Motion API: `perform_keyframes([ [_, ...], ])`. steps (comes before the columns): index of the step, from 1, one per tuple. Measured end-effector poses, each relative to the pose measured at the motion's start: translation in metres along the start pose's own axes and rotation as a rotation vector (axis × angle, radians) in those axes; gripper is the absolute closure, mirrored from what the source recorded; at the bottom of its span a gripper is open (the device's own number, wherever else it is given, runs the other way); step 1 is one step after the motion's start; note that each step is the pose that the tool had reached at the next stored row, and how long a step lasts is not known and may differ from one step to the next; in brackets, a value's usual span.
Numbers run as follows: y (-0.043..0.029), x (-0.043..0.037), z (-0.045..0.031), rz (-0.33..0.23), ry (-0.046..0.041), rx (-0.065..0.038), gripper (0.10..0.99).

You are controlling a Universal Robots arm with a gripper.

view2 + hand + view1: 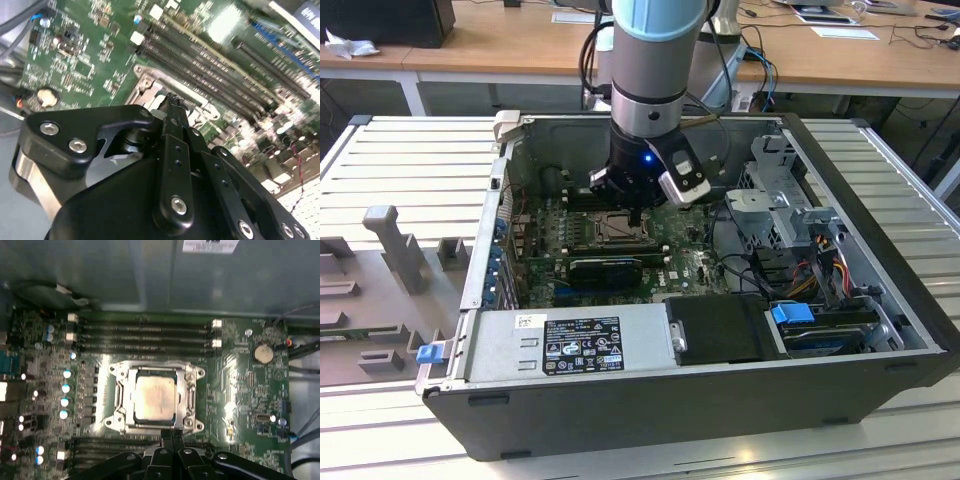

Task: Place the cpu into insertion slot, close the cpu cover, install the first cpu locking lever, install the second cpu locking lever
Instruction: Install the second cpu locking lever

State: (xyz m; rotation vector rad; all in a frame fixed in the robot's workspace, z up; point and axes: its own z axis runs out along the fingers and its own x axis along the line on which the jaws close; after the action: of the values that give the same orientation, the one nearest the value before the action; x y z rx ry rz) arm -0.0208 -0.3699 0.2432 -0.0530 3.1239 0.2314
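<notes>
The cpu (154,397), a pale silver square, lies in the insertion slot (114,416) on the green board. The cpu cover (192,390) is down over it, its metal frame lying around the chip's edges. My gripper (172,439) is shut with its thin black fingers pressed together and nothing between them. Its tip is at the socket's edge, on the side toward the nearer bank of memory slots. In the second wrist view the gripper (172,101) points at the socket's metal rim (150,82). In the exterior view the gripper (635,214) stands over the socket (608,229) inside the open case.
Long black memory slots (145,332) run along both sides of the socket. A coin battery (263,353) sits on the board. The case holds a power supply (570,343), a drive cage (785,200) and cable bundles (820,265). Case walls enclose the board.
</notes>
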Motion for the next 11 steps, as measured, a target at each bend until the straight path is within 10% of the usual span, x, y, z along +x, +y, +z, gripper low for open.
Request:
perform_keyframes([
  [2, -0.0033, 0.0013, -0.0002, 0.000, -0.0004, -0.015, 0.980],
  [11, -0.0102, 0.0187, 0.0066, 0.000, 0.0118, -0.017, 0.980],
])
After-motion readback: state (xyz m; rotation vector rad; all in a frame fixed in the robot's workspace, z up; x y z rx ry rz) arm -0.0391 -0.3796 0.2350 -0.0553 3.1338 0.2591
